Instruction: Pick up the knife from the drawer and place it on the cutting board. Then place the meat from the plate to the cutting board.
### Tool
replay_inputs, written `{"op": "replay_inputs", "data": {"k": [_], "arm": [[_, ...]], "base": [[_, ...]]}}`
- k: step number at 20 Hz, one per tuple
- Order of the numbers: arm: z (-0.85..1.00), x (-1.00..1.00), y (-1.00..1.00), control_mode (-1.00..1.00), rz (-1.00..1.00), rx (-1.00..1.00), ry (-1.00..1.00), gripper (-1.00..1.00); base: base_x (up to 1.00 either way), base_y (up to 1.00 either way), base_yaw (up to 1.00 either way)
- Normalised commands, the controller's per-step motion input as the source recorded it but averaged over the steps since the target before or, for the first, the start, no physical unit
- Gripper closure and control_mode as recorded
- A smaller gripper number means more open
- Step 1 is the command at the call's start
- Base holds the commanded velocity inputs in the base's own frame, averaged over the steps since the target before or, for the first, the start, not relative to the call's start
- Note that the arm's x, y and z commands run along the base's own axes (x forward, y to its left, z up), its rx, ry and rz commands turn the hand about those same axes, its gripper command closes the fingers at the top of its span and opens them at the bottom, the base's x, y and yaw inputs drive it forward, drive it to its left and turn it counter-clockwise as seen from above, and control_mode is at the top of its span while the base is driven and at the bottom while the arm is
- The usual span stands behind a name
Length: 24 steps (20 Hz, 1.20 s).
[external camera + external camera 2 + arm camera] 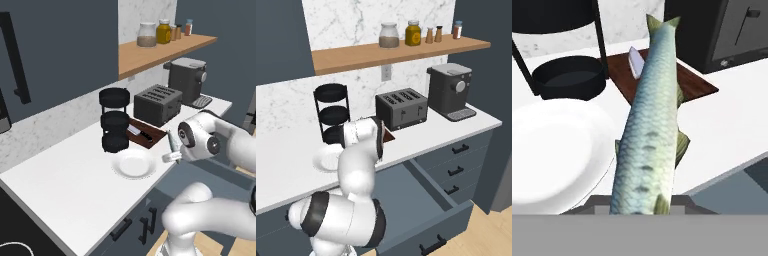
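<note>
My gripper point(640, 206) is shut on the head end of the meat point(649, 130), a slender silvery grey-green fish that hangs in the air above the counter. The fish point(171, 141) is just right of the bare white plate point(132, 164) and near the front corner of the dark reddish cutting board point(152, 135). On that board lies the knife point(139, 132), whose pale blade point(635, 62) shows behind the fish. The plate point(552, 150) sits to the fish's left in the hand view. The blue-grey drawer point(411, 197) stands pulled out below the counter.
A black stacked canister rack point(115, 120) stands behind the plate. A dark toaster point(157, 104) and a coffee machine point(187, 80) stand behind and right of the board. Jars line the wooden shelf point(401, 50). The open drawer juts past the counter's front edge point(421, 150).
</note>
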Motion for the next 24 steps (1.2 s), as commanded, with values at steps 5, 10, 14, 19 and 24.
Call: {"op": "replay_inputs", "data": {"k": [5, 10, 14, 19, 24], "arm": [[0.85, 0.98, -0.46, -1.00, 0.10, -0.12, 0.15, 1.00], [0.89, 1.00, -0.07, -1.00, 0.05, -0.14, 0.26, 1.00], [0.21, 1.00, 0.00, -1.00, 0.08, -0.21, 0.33, 1.00], [-0.05, 0.91, 0.00, -1.00, 0.10, -0.21, 0.40, 1.00], [0.00, 0.55, -0.11, -1.00, 0.06, -0.12, 0.19, 1.00]], "base": [[0.00, 0.00, 0.00], [0.00, 0.00, 0.00], [0.00, 0.00, 0.00], [0.00, 0.00, 0.00], [0.00, 0.00, 0.00]]}}
